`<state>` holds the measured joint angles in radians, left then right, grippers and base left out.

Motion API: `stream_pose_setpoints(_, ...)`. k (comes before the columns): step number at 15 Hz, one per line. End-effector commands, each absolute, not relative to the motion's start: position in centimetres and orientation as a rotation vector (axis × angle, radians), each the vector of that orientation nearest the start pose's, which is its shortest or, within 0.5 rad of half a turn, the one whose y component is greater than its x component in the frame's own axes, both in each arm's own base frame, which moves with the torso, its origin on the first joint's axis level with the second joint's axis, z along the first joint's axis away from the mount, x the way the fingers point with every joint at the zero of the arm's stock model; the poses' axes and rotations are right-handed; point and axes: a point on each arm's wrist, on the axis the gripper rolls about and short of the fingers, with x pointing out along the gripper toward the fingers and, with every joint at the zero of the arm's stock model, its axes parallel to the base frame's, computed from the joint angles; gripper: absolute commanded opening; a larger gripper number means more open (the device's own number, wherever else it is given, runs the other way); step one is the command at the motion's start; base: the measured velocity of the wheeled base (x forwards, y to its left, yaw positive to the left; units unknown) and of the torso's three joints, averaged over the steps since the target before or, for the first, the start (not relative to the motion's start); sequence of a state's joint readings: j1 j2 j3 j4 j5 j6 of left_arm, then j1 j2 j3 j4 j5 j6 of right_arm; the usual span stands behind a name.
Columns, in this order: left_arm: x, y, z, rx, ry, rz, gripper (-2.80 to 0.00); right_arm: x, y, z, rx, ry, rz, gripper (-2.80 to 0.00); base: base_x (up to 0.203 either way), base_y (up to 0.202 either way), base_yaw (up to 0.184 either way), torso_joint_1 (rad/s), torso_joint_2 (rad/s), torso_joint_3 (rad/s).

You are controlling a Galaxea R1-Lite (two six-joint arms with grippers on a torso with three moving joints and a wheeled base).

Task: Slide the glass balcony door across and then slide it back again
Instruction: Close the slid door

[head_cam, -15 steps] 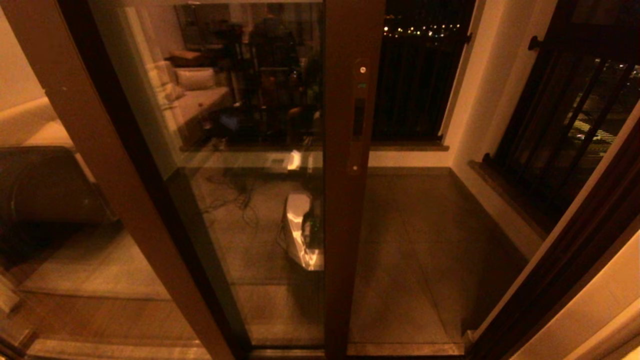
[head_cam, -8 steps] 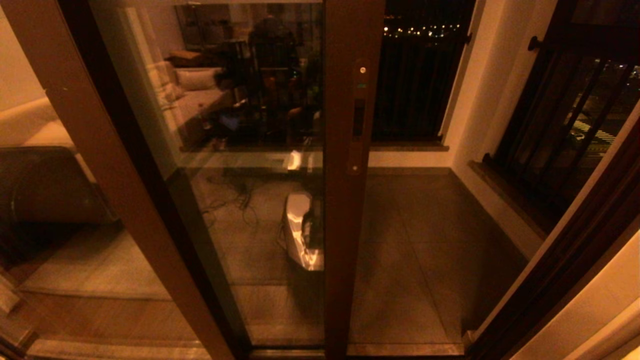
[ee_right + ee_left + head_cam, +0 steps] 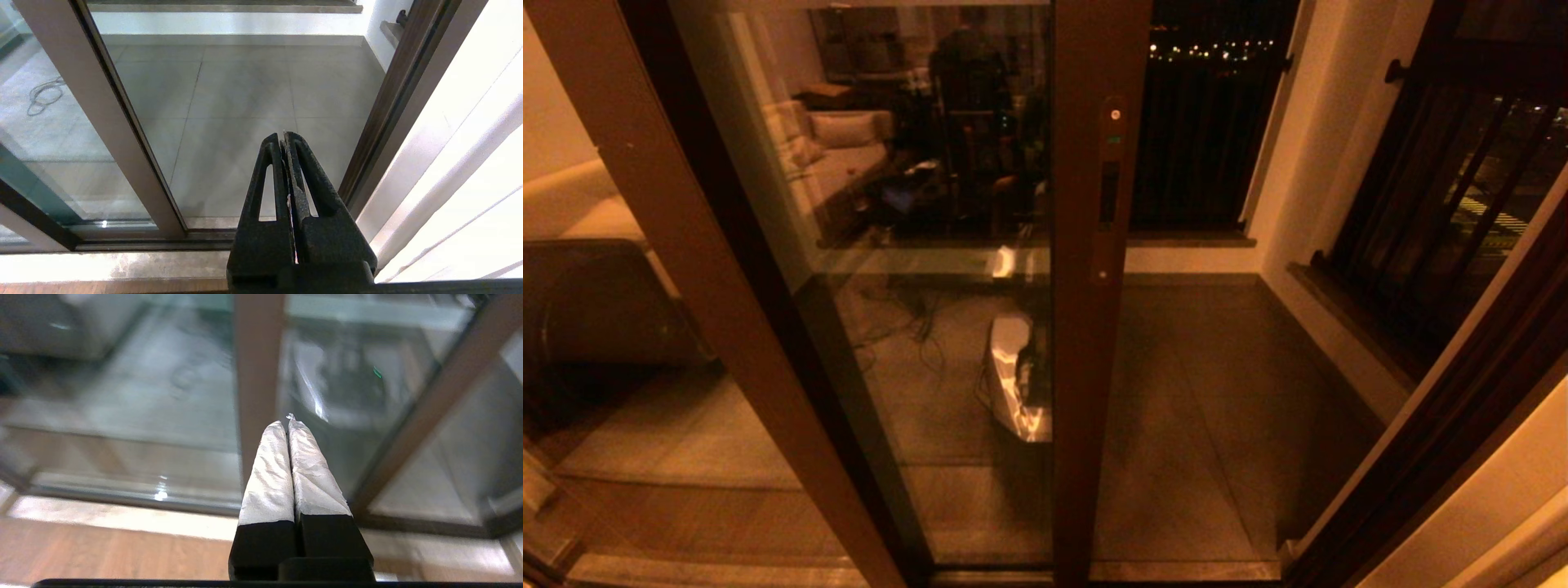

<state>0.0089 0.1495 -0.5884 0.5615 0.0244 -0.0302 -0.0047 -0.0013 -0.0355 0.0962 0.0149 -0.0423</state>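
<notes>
The glass balcony door [image 3: 947,269] stands partly across the opening, its dark brown upright edge at the centre of the head view carrying a slim handle plate [image 3: 1108,192] in the upper middle. To its right the gap opens onto the tiled balcony floor [image 3: 1209,392], with a black-barred railing [image 3: 1445,204] at the upper right. In the left wrist view, the left tool [image 3: 288,421], its pale-wrapped fingers [image 3: 269,473] pressed together on nothing, hangs before the door's lower frame without visibly touching it. In the right wrist view, the right tool [image 3: 284,136], likewise closed and empty, sits low by the door sill [image 3: 122,265].
</notes>
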Motion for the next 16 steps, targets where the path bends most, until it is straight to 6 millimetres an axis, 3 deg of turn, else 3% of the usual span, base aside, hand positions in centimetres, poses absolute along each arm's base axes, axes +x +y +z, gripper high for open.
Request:
stream_pose_setpoints(1, -7.3, 0.0, 13.9, -0.026, 0.118, 0.01, -2.8, -2.6, 0.0, 7.6, -0.042, 0.06, 0.012, -2.8, 0.0, 0.0, 0.0, 0.0, 0.0, 0.0)
stream_pose_setpoints(3, -6.3, 0.0, 11.1, -0.027, 0.202, 0.019, -2.8, -2.6, 0.0, 7.5, -0.042, 0.061, 0.012, -2.8, 0.0, 0.0, 0.0, 0.0, 0.0, 0.0)
stream_pose_setpoints(7, -5.0, 0.0, 8.1, -0.026, 0.321, 0.02, -2.8, -2.6, 0.0, 7.5, -0.042, 0.061, 0.012, -2.8, 0.0, 0.0, 0.0, 0.0, 0.0, 0.0)
stream_pose_setpoints(10, -4.7, 0.0, 7.9, -0.009, 0.303, -0.006, -2.8, -2.6, 0.0, 7.5, -0.042, 0.061, 0.012, -2.8, 0.0, 0.0, 0.0, 0.0, 0.0, 0.0)
stream_pose_setpoints(12, -4.3, 0.0, 7.6, 0.098, 0.284, -0.011, -2.8, -2.6, 0.0, 7.6, -0.042, 0.06, 0.012, -2.8, 0.0, 0.0, 0.0, 0.0, 0.0, 0.0)
stream_pose_setpoints(16, -2.9, 0.0, 7.5, 0.11, 0.125, -0.01, -2.8, -2.6, 0.0, 7.5, -0.042, 0.061, 0.012, -2.8, 0.0, 0.0, 0.0, 0.0, 0.0, 0.0)
